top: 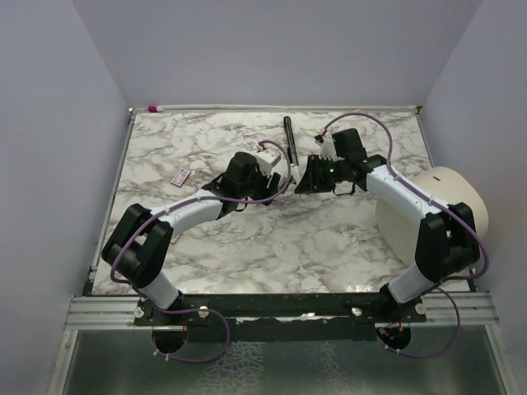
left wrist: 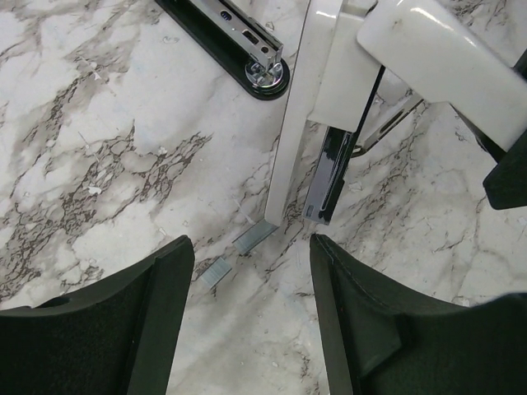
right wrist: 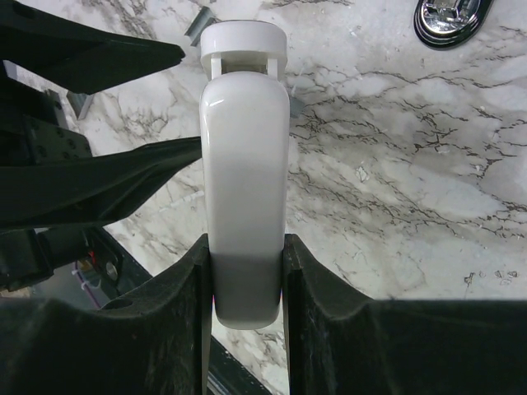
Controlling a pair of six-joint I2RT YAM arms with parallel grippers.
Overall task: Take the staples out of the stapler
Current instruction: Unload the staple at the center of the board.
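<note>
Staples (left wrist: 254,238) lie outside the stapler (left wrist: 300,107) (on marble (left wrist: 123,123)).

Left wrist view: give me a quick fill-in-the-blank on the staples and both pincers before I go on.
1. The right pincer is shut on the stapler, whose body is ___.
2. Two staple strips lie loose on the ___ tabletop.
3. The left pincer hangs above those strips, touching neither, its jaws ___.

Missing words: white; marble; open.
</note>
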